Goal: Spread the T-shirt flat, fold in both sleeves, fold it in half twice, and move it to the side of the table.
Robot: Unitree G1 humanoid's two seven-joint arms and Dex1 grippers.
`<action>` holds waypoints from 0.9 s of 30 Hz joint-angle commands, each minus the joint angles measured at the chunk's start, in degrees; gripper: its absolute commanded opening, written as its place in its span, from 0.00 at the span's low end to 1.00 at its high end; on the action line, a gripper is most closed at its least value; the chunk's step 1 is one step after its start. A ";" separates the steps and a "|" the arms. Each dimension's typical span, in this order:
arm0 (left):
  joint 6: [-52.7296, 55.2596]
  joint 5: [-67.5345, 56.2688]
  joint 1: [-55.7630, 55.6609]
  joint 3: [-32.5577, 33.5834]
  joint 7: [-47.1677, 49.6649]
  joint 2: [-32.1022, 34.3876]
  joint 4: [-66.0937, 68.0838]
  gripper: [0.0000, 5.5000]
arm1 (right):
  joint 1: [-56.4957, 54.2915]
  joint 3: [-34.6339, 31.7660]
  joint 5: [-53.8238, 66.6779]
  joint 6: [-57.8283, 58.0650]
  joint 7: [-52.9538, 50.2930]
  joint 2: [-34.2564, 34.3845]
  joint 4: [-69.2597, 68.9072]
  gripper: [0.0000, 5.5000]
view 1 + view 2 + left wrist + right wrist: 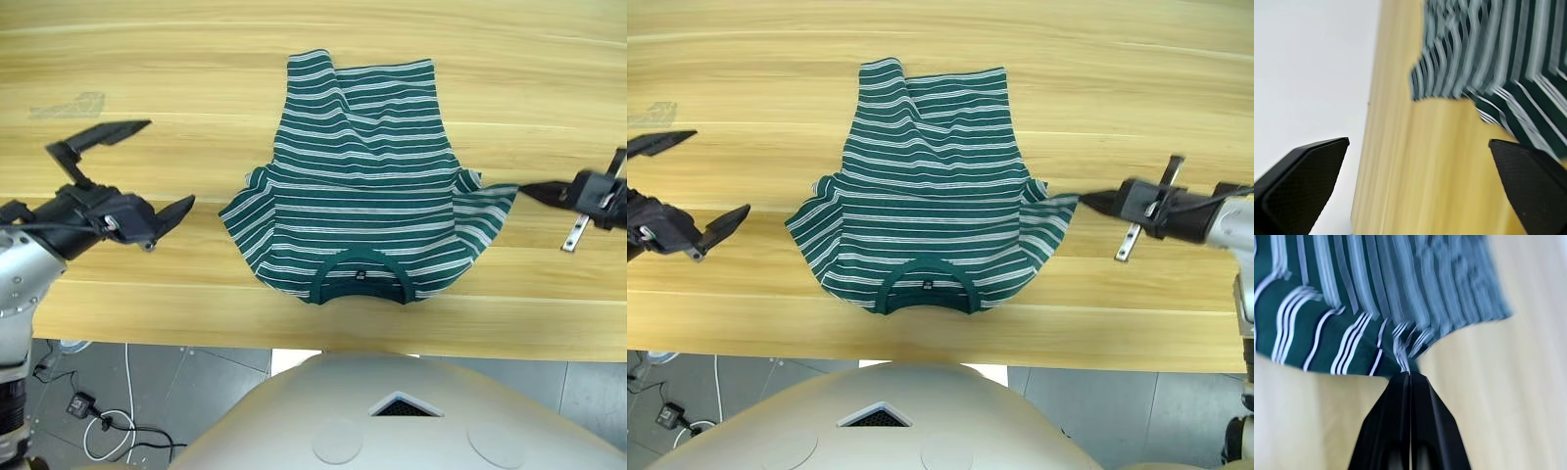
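Observation:
A dark green T-shirt with white stripes lies on the wooden table, its collar toward the front edge and its body rumpled. My right gripper is shut on the hem of the shirt's right sleeve, pinching the cloth at its tip. My left gripper hovers open over bare wood to the left of the shirt's left sleeve, a short gap away, with nothing between its fingers.
The table's front edge runs close below the collar. Bare wood stretches behind and on both sides of the shirt. Cables lie on the grey floor under the left front of the table.

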 commanded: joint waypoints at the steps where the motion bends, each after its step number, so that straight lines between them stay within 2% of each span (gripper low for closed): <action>1: 2.80 -0.65 -13.18 -7.02 0.48 -3.99 5.28 0.97 | -8.39 2.89 0.67 2.11 -0.98 5.07 2.14 0.00; 6: 2.82 2.37 -22.97 -13.50 0.28 -6.97 10.59 0.97 | -12.51 6.09 -1.96 1.16 -0.40 7.48 5.87 0.00; 10: 1.48 4.48 -23.46 -15.59 0.94 -8.43 12.03 0.97 | -11.41 7.06 -3.09 0.12 1.26 7.23 7.19 0.00; 14: 0.39 8.10 -29.50 -19.71 3.50 -13.05 18.19 0.97 | -18.52 11.23 -9.91 -5.44 -6.36 14.78 15.09 0.00; 18: -3.47 18.69 -43.07 -29.76 12.34 -24.24 39.07 0.97 | -29.88 20.07 -23.52 -12.76 -16.95 24.61 34.75 0.00; 22: -6.40 25.84 -54.34 -35.65 22.63 -32.24 60.94 0.97 | -39.06 24.53 -31.27 -15.48 -28.40 32.99 52.87 0.00; 25: -7.83 31.36 -60.62 -40.08 28.99 -34.77 72.50 0.97 | -44.47 27.31 -35.59 -14.91 -34.98 37.88 64.94 0.00; 27: -7.16 32.36 -64.13 -40.79 31.32 -35.34 79.67 0.97 | -47.20 28.95 -38.09 -13.77 -38.35 40.35 71.52 0.00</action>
